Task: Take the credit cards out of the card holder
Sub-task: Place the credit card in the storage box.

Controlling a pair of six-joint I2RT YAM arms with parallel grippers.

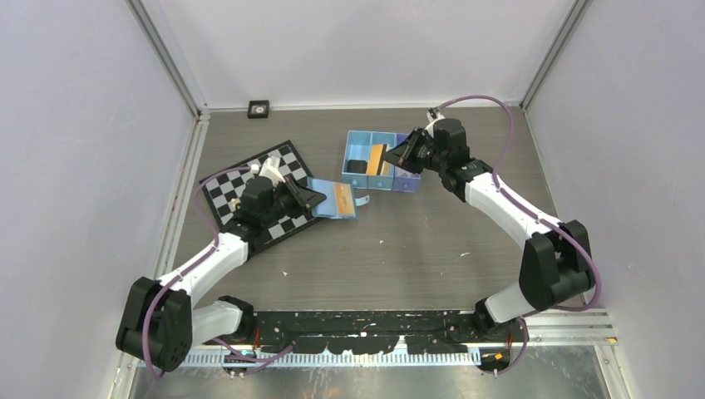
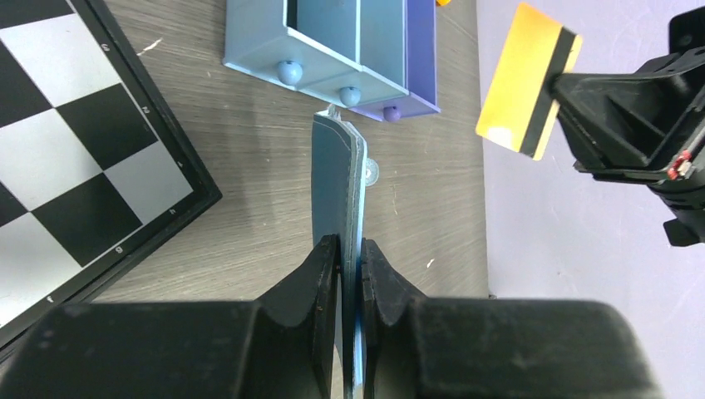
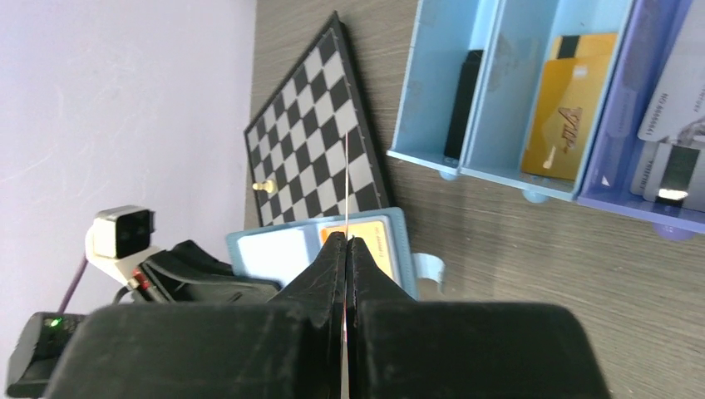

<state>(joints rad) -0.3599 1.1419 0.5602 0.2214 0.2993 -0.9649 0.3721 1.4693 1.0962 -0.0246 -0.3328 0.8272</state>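
Note:
The blue card holder is held open in the air beside the chessboard, and my left gripper is shut on its edge. In the left wrist view the card holder stands edge-on between the closed fingers of the left gripper. An orange credit card sits in its right pocket. The left pocket looks pale. My right gripper is shut on a yellow credit card with a black stripe, held in the air near the blue tray. In the right wrist view that card shows only as a thin edge.
The three-compartment tray holds a black item, a yellow card and whitish cards. A chessboard lies under the left arm. A small black square object sits by the back wall.

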